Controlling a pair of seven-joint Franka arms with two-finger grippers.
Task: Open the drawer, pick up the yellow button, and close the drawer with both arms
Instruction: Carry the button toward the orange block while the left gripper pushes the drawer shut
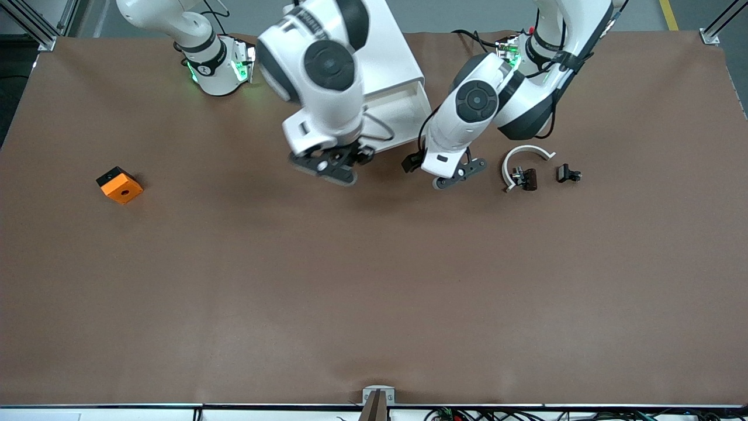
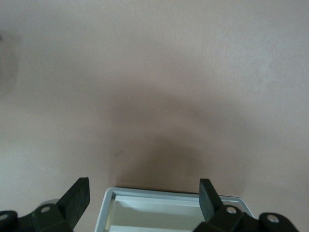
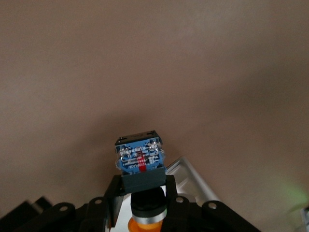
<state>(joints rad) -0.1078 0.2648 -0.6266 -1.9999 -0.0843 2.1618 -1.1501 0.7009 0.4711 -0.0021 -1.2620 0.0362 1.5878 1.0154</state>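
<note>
The button is clamped in my right gripper, which is shut on its dark body; the blue end points away from the wrist and the orange cap sits toward it. In the front view the right gripper hangs over the table just in front of the open drawer, and the button is hidden under the hand. A corner of the drawer shows beside the fingers. My left gripper hovers by the drawer's front corner toward the left arm's end. It stands open and empty over the drawer's rim.
The white cabinet stands between the two arm bases. An orange block lies toward the right arm's end. A white arc with a small brown part and a black part lies toward the left arm's end.
</note>
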